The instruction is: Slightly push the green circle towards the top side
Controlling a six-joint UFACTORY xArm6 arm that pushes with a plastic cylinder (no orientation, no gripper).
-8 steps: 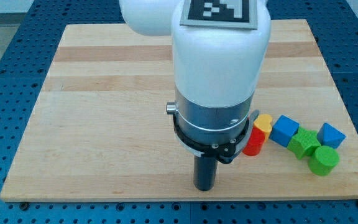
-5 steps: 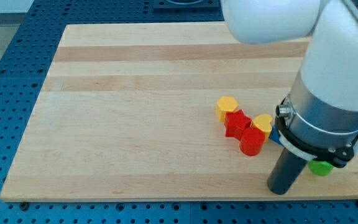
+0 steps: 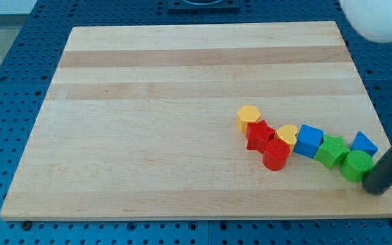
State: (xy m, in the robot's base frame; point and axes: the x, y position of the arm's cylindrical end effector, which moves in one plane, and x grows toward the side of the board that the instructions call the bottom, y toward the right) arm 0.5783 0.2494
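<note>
The green circle [image 3: 356, 165] is a short green cylinder near the board's right edge, low in the view. My tip [image 3: 378, 190] is the lower end of the dark rod, just right of and below the green circle, touching or nearly touching it. A green block of irregular shape [image 3: 331, 150] sits against the circle's upper left. A blue triangle-like block [image 3: 365, 143] sits just above the circle.
A blue cube [image 3: 309, 141], a yellow block [image 3: 288, 133], a red cylinder [image 3: 275, 155], a red star-like block [image 3: 258, 135] and a yellow hexagon-like block [image 3: 248, 118] run leftward in a chain. The board's right edge [image 3: 380, 129] is close.
The arm has swept from the board's middle to the right edge, uncovering the blocks. The tip now stands beside the green circle's lower right. The green circle has moved slightly up.
</note>
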